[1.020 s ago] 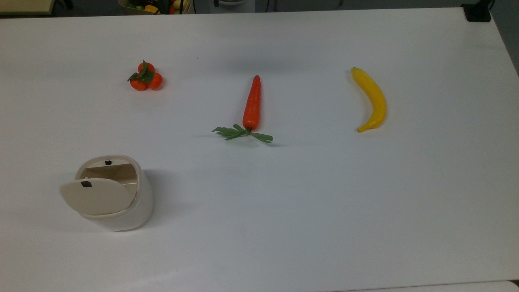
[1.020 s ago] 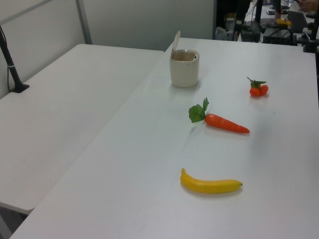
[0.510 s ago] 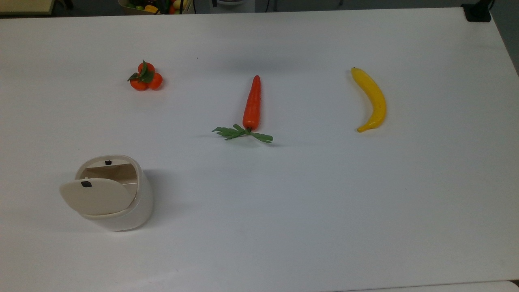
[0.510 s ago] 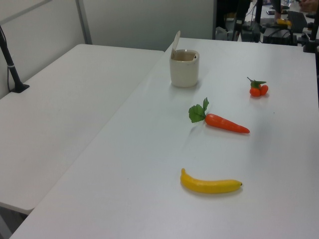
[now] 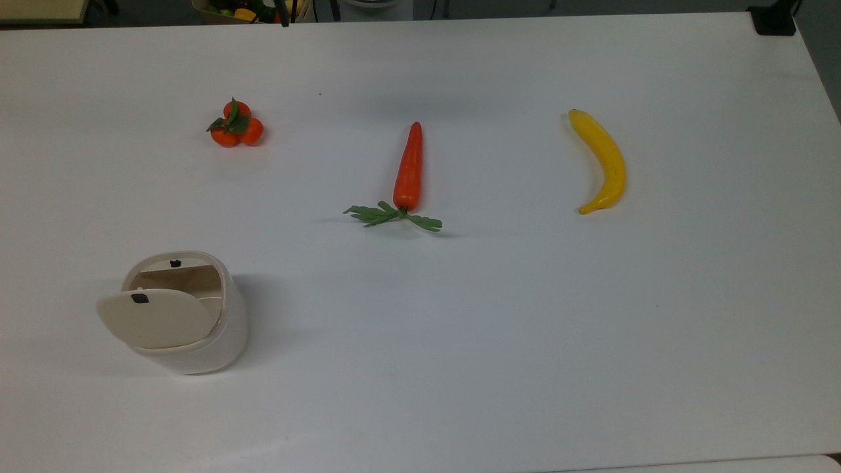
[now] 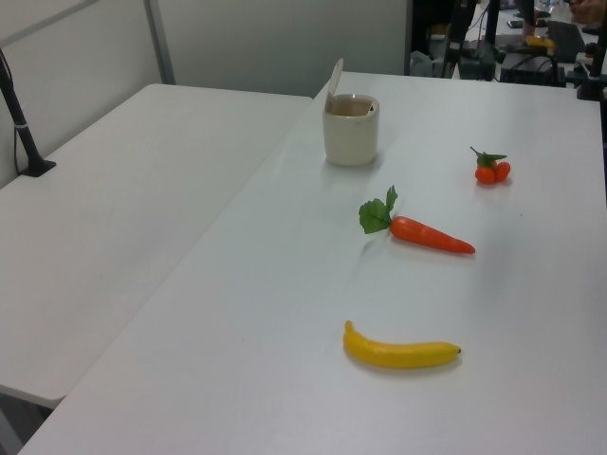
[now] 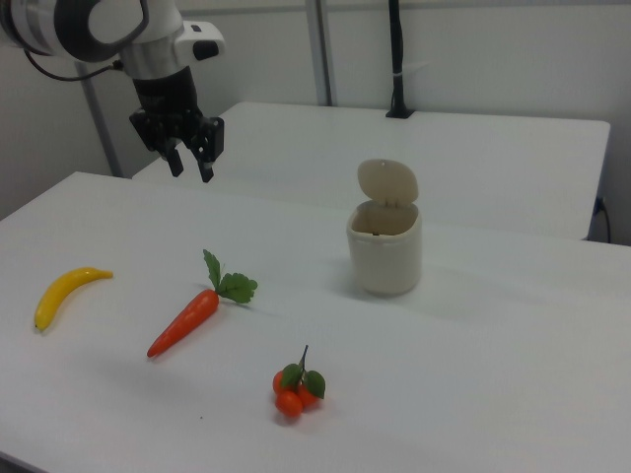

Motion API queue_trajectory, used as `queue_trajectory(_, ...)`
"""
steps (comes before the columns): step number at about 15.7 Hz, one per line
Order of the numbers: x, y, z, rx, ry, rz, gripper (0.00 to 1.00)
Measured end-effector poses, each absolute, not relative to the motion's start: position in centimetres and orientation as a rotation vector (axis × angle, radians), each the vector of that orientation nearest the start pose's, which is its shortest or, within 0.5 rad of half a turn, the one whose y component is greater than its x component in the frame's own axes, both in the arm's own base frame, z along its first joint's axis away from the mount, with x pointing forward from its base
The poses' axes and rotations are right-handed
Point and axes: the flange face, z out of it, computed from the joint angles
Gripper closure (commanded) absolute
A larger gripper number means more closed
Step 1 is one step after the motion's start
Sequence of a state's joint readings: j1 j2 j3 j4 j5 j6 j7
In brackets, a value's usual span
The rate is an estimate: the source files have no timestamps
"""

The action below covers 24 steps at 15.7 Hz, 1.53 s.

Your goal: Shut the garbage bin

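The bin (image 7: 385,251) stands on the table (image 7: 493,394) with its lid (image 7: 387,182) hinged upright, well apart from the gripper (image 7: 190,158), which hangs high above the table's far edge in the right view, fingers parted and empty. Closing it well probably means travelling over the carrot (image 7: 184,321), coming in behind the raised lid, then pushing its top edge forward and down gently so the light bin does not slide or tip
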<state>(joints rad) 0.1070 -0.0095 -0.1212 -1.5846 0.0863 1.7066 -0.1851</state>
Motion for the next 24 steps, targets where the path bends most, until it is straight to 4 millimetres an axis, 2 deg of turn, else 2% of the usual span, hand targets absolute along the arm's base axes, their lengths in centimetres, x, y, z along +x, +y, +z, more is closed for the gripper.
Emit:
queue_trajectory(1,56.5,0.0,63.6,-3.050,-0.253,-0.214,1.00)
queue_trajectory(13,57.3,0.6,62.8,-3.018,-0.250,-0.220,1.00)
queue_trajectory(19,60.6,0.5,61.3,-3.022,-0.228,-0.405,1.00)
queue_trajectory(24,64.4,-0.6,60.5,-2.990,-0.081,-0.731,1.00)
